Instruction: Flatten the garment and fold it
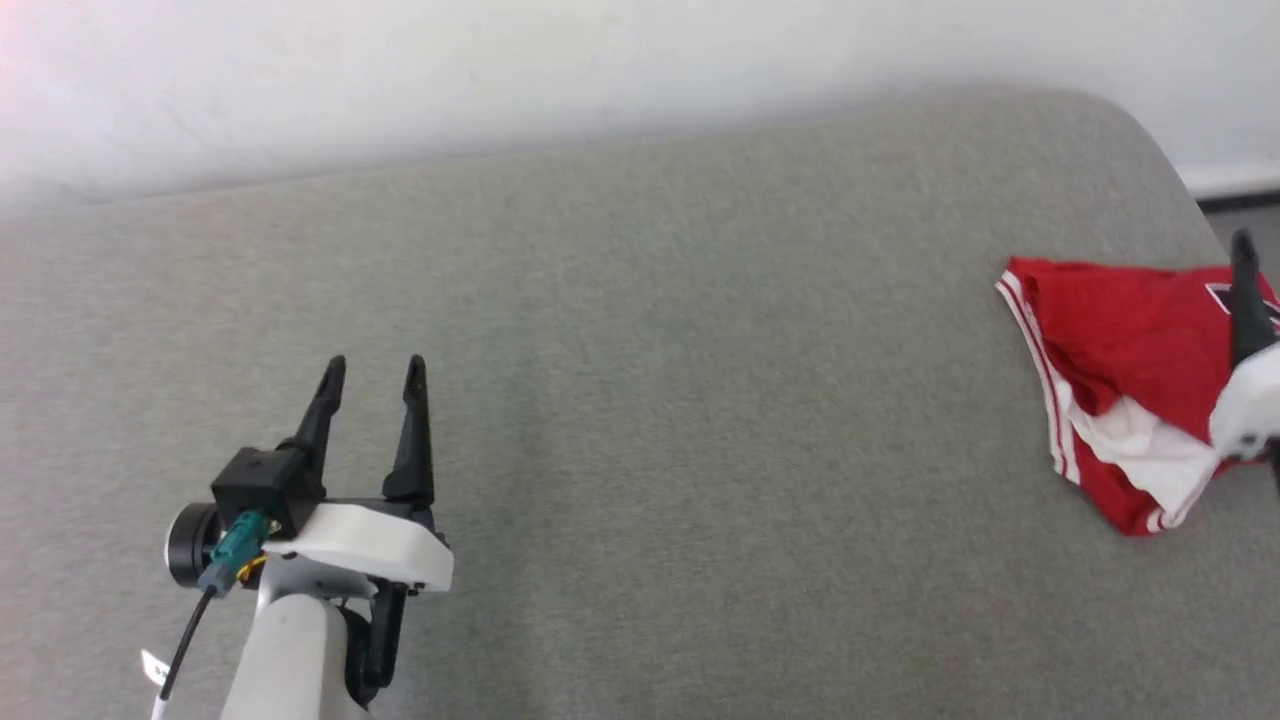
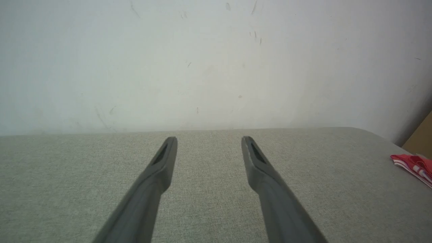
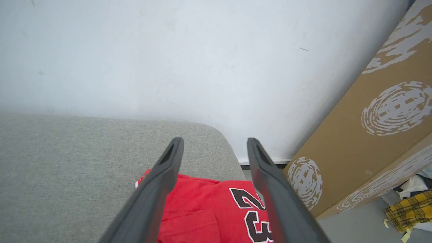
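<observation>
Two arms, jaws spread: left gripper (image 1: 375, 365) hovers over grey upholstery (image 1: 700, 400); right gripper (image 3: 214, 141), edge-cropped, hangs over the loosely folded jersey (image 1: 1110, 330).

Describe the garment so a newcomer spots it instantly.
Find the grey padded surface below the white wall. At its rounded right end, beneath the right gripper, lies the garment loosely folded. It is bright red with white striped trim and a black number print.

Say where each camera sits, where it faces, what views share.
Head view: on the head, looking down at the grey cushion; left hand lower left, garment far right.
Left wrist view: along the open left hand toward the wall.
Right wrist view: along the open right hand, over the garment, toward the wall.
Shared by all: garment, cushion.
</observation>
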{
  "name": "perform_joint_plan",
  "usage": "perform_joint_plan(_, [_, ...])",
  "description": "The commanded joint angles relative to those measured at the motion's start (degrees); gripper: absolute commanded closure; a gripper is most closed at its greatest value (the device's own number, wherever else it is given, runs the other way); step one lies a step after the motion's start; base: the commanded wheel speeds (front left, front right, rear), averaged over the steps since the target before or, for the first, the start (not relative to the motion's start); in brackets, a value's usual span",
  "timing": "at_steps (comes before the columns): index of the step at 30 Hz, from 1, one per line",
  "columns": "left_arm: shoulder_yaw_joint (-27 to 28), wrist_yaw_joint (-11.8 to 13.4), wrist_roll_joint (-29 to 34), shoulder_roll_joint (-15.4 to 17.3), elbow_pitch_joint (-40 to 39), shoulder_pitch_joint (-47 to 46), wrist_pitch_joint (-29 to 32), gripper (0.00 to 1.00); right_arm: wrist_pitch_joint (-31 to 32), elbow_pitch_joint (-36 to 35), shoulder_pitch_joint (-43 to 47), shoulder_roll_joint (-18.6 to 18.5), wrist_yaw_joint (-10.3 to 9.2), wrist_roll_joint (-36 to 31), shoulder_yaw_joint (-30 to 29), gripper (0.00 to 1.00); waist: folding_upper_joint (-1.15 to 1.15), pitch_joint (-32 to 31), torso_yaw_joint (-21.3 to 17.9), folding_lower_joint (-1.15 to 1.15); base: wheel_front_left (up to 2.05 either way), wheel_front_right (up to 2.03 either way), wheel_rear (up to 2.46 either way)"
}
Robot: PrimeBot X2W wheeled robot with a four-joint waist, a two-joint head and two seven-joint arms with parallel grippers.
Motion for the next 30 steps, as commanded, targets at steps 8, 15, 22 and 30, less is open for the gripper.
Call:
perform_joint_plan(8, [-2.07,0.24,-1.36,-0.73,0.48,2.61,-0.26,0.0,-3.37,-16.98,14.71,8.05,-0.12,4.63,-0.26,0.0,0.0,-7.55,7.78,0.02,0.0,0.0,0.0])
perform_joint_plan(15, [-3.92,-0.26,-1.78,-0.94,0.92,3.39,-0.27,0.0,-4.86,-22.55,21.18,11.4,-0.12,7.25,3.4,0.0,0.0,-9.03,10.38,0.02,0.0,0.0,0.0])
perform_joint_plan(22, [-5.0,0.32,-1.37,-1.08,1.32,4.16,-0.27,0.0,-6.44,-21.69,24.86,12.36,-0.12,9.18,6.48,0.0,0.0,-10.25,12.86,0.02,0.0,0.0,0.0])
perform_joint_plan(30, [-6.05,0.39,-1.83,-1.19,2.15,5.42,-0.27,0.0,-9.42,-16.88,27.09,12.41,-0.12,11.6,8.94,0.0,0.0,-11.46,14.32,0.02,0.0,0.0,0.0])
